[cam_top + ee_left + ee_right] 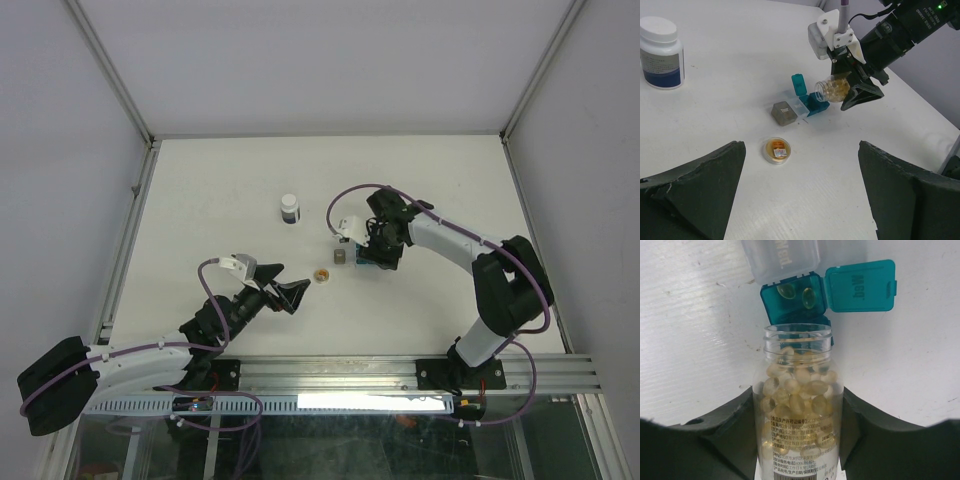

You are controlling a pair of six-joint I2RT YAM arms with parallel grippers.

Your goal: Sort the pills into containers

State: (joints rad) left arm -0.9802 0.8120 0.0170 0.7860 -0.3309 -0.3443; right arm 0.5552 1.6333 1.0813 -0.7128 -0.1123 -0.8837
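My right gripper is shut on a clear pill bottle full of yellow softgel pills. The uncapped bottle is tilted with its mouth over the open teal container, which holds two pills; its lid is flipped back. A clear compartment adjoins it. In the left wrist view the bottle hangs over the teal container, with the small grey container just left of it, closed. My left gripper is open and empty, above the table near the bottle's cap.
A white capped bottle with a blue label stands at the far left, also in the top view. The cap lies between my left gripper and the containers. White walls enclose the table.
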